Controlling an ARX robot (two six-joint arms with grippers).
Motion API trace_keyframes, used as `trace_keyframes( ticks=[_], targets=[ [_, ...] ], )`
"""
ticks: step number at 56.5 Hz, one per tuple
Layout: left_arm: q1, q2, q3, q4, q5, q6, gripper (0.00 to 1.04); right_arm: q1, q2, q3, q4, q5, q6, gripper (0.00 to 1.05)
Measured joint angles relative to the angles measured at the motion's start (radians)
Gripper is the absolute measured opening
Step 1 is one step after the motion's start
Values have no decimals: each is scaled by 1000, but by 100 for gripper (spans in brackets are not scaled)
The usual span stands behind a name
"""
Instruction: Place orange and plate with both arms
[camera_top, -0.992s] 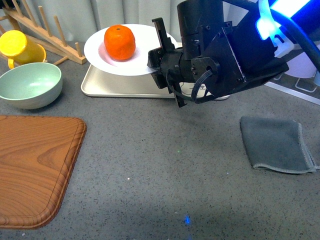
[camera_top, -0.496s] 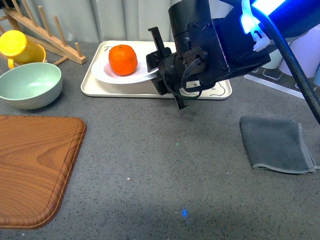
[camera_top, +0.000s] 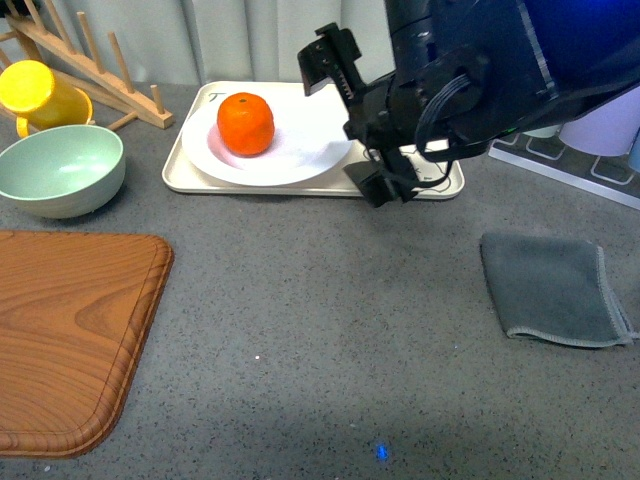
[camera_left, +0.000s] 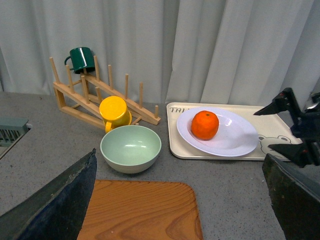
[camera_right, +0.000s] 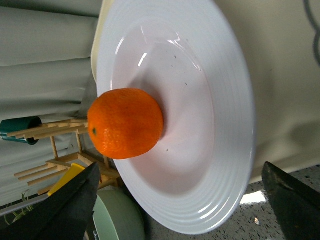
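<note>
Tray (camera_top: 200, 180) under plate (camera_top: 300, 160); orange (camera_top: 246, 124)

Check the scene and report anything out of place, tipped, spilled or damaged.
Nothing stands out. The orange sits in the white plate, which lies on the beige tray. The green bowl is upright, and the right pincer is open beside the plate's rim.

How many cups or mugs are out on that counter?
2. A yellow cup lies against the wooden rack, just behind the pale green bowl. A dark green mug hangs on the rack's upper end. Others could be hidden behind the right arm.
</note>
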Motion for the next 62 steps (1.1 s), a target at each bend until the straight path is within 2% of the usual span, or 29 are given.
trace_keyframes(
  ticks=[4,8,13,16,20,24,29,33,40,44,56,62],
  targets=[
    [0,0,0,0,0,0,98,-11,-96,-106,36,75,-116,95],
    [0,0,0,0,0,0,98,-20,-222,-250,116,196,-323,95],
    [0,0,0,0,0,0,98,-33,-345,-387,212,281,-537,95],
    [0,0,0,0,0,0,98,-43,-408,-455,251,288,-626,95],
    [0,0,0,0,0,0,98,-68,-546,-602,310,293,-834,95],
    [0,0,0,0,0,0,98,-91,-662,-732,362,299,-978,95],
    [0,0,0,0,0,0,98,-114,-783,-857,394,306,-1094,95],
    [0,0,0,0,0,0,98,-140,-915,-971,373,274,-1169,95],
    [0,0,0,0,0,0,98,-213,-1228,-1161,169,179,-1244,95],
    [0,0,0,0,0,0,98,-249,-1389,-1210,60,161,-1273,95],
    [0,0,0,0,0,0,98,-263,-1678,-1299,-10,186,-1396,95],
    [0,0,0,0,0,0,98,-288,-1743,-1322,-27,138,-1411,95]
  ],
)
